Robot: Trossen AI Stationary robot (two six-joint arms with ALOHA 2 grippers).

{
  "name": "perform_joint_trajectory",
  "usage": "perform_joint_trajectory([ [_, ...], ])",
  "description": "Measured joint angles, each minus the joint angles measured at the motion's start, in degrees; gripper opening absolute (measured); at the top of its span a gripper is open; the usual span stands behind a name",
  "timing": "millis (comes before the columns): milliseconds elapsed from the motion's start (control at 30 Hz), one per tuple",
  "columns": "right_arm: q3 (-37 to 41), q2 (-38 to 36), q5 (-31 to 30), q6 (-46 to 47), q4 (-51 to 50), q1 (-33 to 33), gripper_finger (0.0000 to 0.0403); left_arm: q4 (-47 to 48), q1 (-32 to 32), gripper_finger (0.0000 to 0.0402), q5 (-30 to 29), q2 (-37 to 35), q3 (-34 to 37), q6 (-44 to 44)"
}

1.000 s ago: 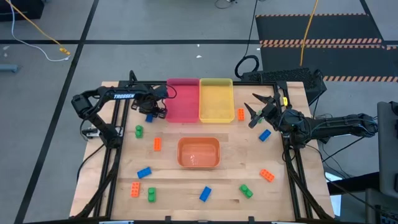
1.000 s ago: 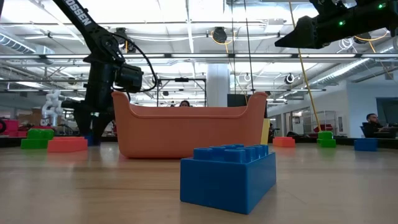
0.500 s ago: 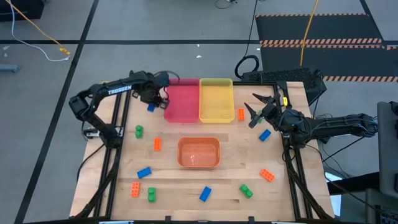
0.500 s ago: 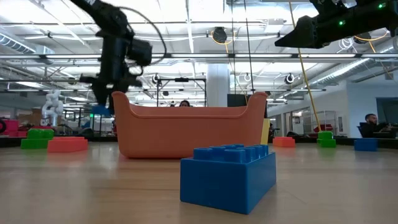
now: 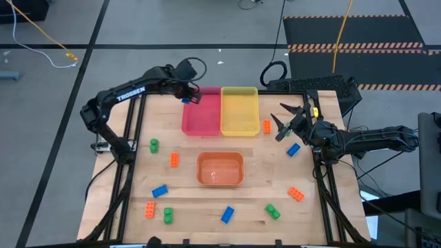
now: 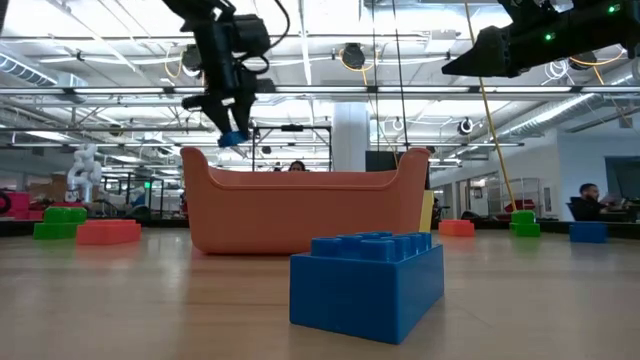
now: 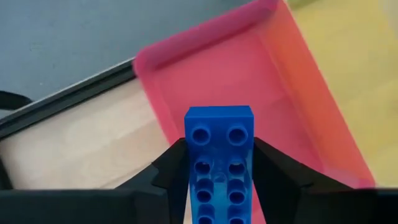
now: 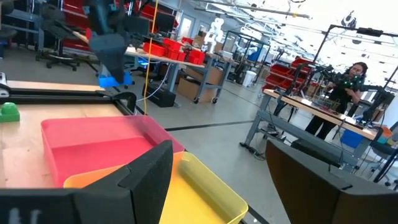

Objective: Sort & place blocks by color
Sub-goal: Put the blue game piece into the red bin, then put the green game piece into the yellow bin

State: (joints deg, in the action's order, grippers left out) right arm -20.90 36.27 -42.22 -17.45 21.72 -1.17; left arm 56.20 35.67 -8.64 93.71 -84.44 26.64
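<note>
My left gripper is shut on a blue studded brick and hangs high over the far left corner of the pink tray; the low view shows the brick well above the table. My right gripper is open and waits in the air over the table's right side, near an orange brick and a blue brick. Its fingers stand wide apart and touch nothing. My left gripper pinches the blue brick by its two long sides between its two fingers, which lie along the brick. The fingers point down from above. The brick is lifted clear and hangs below them, studded face toward the wrist camera, over the pink tray.
The yellow tray adjoins the pink one at the far edge; the orange tray sits mid-table. Several loose bricks lie about: green, orange, blue on the left, blue, green, orange near.
My left gripper has risen from the table left of the pink tray, carrying the blue brick clear of the wood. It has swung toward the far edge and the right, ending above the pink tray's far left corner.
</note>
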Motion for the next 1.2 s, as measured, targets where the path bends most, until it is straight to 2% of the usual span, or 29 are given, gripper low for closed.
perform_joint_trajectory([
  [267,0.01,0.01,0.00,-4.24,1.24,0.00,0.0254,-1.15,-0.85,0.0150,-0.41,8.29,0.09,-2.84],
  [667,0.02,0.02,0.00,-6.25,1.61,-0.02,0.0254,-7.02,2.07,0.0156,1.08,14.39,0.11,-4.81],
  [1133,0.00,0.02,-0.02,-8.65,1.64,-0.02,0.0254,-9.44,2.12,0.0252,1.23,13.36,-0.42,-9.69],
  [1200,0.15,0.01,-0.02,-8.10,1.74,-0.02,0.0254,-9.20,1.99,0.0262,2.80,12.36,-0.39,-11.13],
])
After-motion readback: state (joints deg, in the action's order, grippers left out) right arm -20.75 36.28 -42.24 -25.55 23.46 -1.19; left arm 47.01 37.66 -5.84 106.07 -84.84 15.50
